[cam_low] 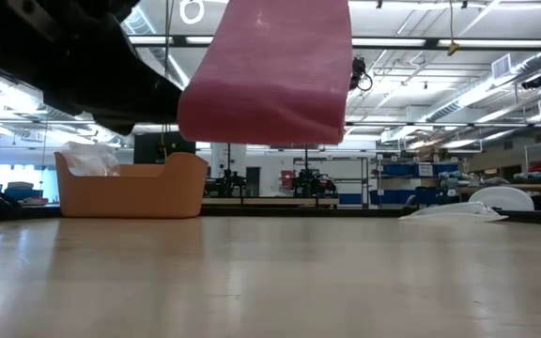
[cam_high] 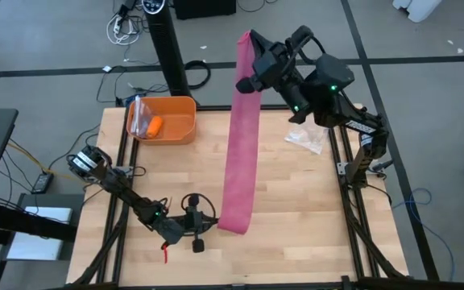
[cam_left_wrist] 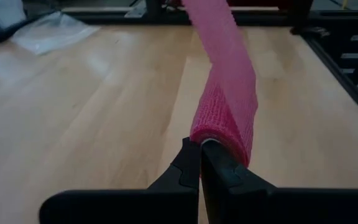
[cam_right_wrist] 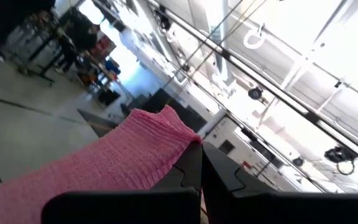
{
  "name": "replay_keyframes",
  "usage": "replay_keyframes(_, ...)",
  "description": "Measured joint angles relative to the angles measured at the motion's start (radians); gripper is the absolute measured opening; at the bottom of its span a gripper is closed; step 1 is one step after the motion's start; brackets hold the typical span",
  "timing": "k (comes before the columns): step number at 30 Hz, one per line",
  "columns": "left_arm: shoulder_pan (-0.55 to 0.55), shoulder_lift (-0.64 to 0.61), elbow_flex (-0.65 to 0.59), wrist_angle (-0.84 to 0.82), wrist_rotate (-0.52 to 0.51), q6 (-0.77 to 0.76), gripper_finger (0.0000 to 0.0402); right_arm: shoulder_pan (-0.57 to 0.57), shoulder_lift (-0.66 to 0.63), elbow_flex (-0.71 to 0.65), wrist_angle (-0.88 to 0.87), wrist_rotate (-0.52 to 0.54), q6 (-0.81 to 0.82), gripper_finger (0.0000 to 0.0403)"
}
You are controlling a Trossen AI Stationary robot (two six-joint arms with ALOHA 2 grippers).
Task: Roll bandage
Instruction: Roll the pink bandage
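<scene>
- No brand, label or writing can be read anywhere in these pictures.
- In the lower middle of the high view, the left gripper (cam_high: pixel 208 223) sits low over the wooden table (cam_high: pixel 296 201), its fingers pressed together on the near end of the bandage (cam_high: pixel 244 153); the left wrist view shows that end wound into a small pink roll just past the fingertips.
- From there the bandage runs as a long pink strip up the middle of the picture, rising off the table toward the far edge.
- In the upper middle, the right gripper (cam_high: pixel 246 82) holds the strip's far end high, fingers closed on the fabric; in the right wrist view the pink cloth lies against the shut fingers.
- An orange tub (cam_high: pixel 176 129) stands at the upper left of the table, with a small orange object (cam_high: pixel 155 125) and a clear plastic bag (cam_high: pixel 138 113) inside.
- A crumpled clear wrapper (cam_high: pixel 306 138) lies near the table's right edge.
- The tabletop is pale wood planks in a black metal frame.
- Beyond it, grey floor with cables and a black post; the low view shows a large workshop with shelving and ceiling lights.
</scene>
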Motion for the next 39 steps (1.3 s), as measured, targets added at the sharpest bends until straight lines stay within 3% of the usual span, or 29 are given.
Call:
replay_keyframes(8,0.019,0.0,-0.001,0.008,0.03,-0.054,0.0005,0.086,0.001,0.007,0.142,-0.025,-0.105,0.0)
replay_keyframes(14,0.002,0.0,0.036,0.089,0.084,0.019,0.0005,0.054,-0.027,0.016,0.227,-0.031,-0.17,0.0)
replay_keyframes(26,0.091,0.001,0.063,-0.071,0.083,-0.201,0.0005,0.09,-0.045,0.017,0.176,-0.101,0.003,0.0)
replay_keyframes(39,0.195,0.001,-0.005,-0.149,0.073,-0.281,0.0005,0.297,-0.02,0.017,0.165,-0.084,0.071,0.0)
